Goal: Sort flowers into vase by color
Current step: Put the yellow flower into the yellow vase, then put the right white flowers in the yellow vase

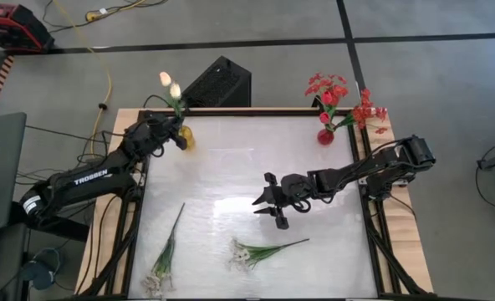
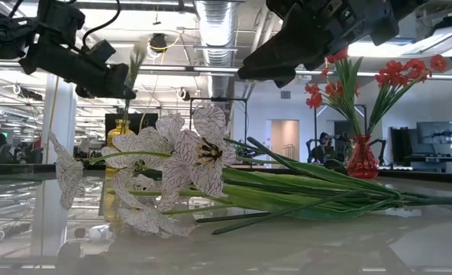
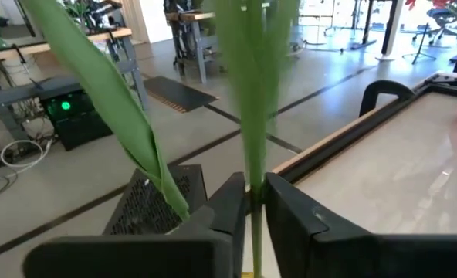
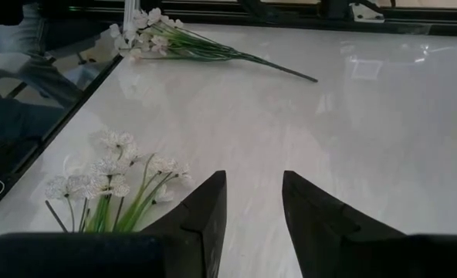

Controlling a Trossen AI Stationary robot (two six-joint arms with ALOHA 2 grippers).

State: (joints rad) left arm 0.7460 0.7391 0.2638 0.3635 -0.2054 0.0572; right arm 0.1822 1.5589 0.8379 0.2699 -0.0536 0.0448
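While the left gripper (image 1: 177,136) sits at the far-left corner of the counter (image 1: 231,167), its fingers are pressed together on the thin green stalk of the cream tulip stem (image 1: 170,86), which stands upright in the yellow vase (image 1: 186,140) right below it. That arm looks busy seating its stem, so it is not the one to fetch the next flower.

Near the front edge, two white flowers lie flat. One white spray (image 1: 165,255) lies at the front-left, blossoms toward the front edge and stalk running back toward the middle of the counter. Just to its right, a second white spray (image 1: 260,251) lies with its blossoms at its left end and its stalk pointing right and slightly back.

Further right, the right gripper (image 1: 268,204) hovers over the middle of the counter with its fingers spread apart and nothing between them. It is the nearer arm to both loose sprays. The second spray lies just in front of it, toward the front edge, with its long axis running left to right; a pinch would probably go best on the stalk, crosswise to that axis.

At the far-right corner, the red vase (image 1: 325,135) already holds red blossom stems (image 1: 341,98), well apart from the loose flowers.
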